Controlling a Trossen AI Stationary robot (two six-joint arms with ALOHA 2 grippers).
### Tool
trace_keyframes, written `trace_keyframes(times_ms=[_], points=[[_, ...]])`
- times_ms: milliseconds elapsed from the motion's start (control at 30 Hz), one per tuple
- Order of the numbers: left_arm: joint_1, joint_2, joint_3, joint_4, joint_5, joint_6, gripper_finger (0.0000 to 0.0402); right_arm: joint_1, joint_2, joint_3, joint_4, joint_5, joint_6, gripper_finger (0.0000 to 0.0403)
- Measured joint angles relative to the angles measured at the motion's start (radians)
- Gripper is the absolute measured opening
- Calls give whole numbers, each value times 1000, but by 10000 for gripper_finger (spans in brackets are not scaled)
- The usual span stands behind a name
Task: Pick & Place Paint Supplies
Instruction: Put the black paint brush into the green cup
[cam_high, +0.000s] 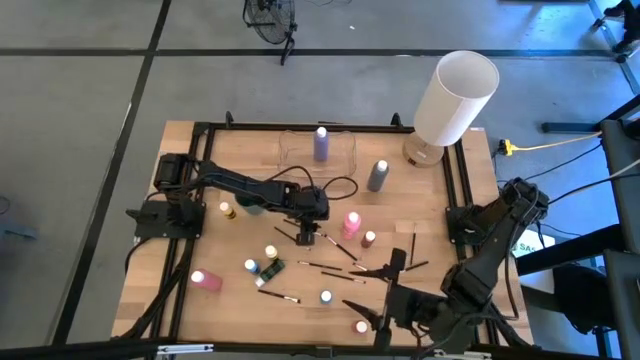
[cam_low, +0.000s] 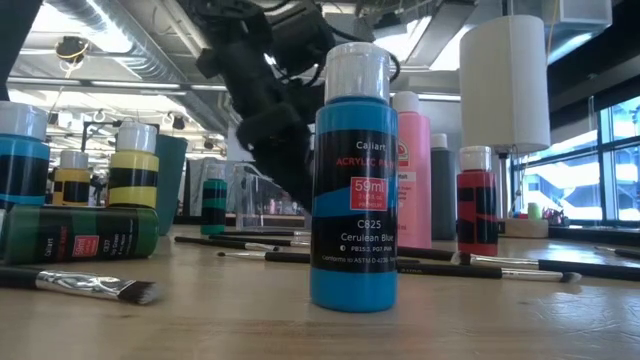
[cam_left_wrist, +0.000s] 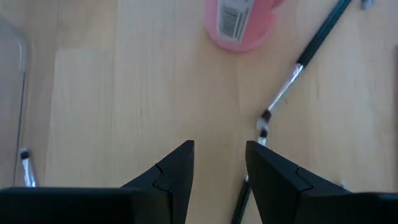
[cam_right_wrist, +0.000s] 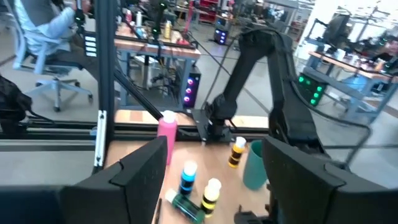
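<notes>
Paint bottles stand and lie scattered on the wooden table: a pink one (cam_high: 351, 222), a grey one (cam_high: 378, 175), a yellow one (cam_high: 226, 209), a blue one (cam_low: 352, 170) and several more. Thin dark-handled brushes (cam_high: 340, 250) lie among them. My left gripper (cam_high: 308, 238) points down at mid-table, open, just left of the pink bottle (cam_left_wrist: 239, 25). Bare wood shows between its fingers (cam_left_wrist: 219, 155), and a brush (cam_left_wrist: 261, 134) runs beside one finger. My right gripper (cam_high: 385, 288) hangs high over the near right part, level and open (cam_right_wrist: 213, 146), holding nothing.
A big white lamp (cam_high: 455, 95) stands at the far right corner. A clear container (cam_high: 345, 150) at the far middle holds a purple bottle (cam_high: 321, 143). A teal cup (cam_high: 255, 207) stands beside my left arm. Dark frame rails (cam_high: 460, 180) edge the table.
</notes>
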Motion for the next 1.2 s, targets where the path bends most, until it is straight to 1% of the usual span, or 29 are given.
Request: trace_keyframes(times_ms=[67, 133, 333, 667, 833, 967, 1200], points=[[0, 15, 3, 44, -9, -7, 141, -12, 0, 0, 27, -30, -21, 264], [0, 15, 1, 33, -12, -8, 141, -21, 0, 0, 51, -50, -46, 264], [-14, 14, 1, 43, -11, -12, 141, -38, 0, 0, 55, -115, -53, 264], [-65, 26, 1, 42, -13, -15, 141, -38, 0, 0, 56, -115, -72, 264], [-60, 26, 1, 34, -18, -19, 141, -38, 0, 0, 56, -115, -72, 264], [-60, 47, 0, 24, -22, -6, 141, -38, 0, 0, 56, -115, -72, 264], [-49, 97, 2, 61, -6, 0, 141, -38, 0, 0, 53, -115, -72, 264]])
